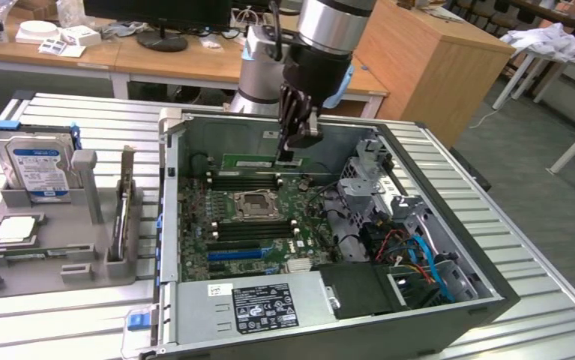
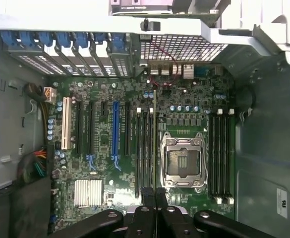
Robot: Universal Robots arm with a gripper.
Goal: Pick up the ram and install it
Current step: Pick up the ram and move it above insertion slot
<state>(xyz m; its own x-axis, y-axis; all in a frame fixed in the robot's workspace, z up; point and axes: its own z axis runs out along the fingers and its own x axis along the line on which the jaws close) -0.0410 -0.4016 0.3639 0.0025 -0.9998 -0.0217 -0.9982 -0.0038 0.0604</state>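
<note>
Locate the gripper inside the open computer case, at 12 o'clock from the CPU socket in the exterior view. Note that its 2 fingers are clamped on the ram, gripping the stick by its upper edge. In the exterior view the ram lies level, with its long side parallel to the black memory slots just beside it. In the wrist view you see the ram edge-on as 1 thin line running out from between the fingertips, alongside the slots next to the socket. Its lower edge is still well above the slots. The hard drive stands in the grey holder at 9 o'clock from the case, well apart from the gripper.
</note>
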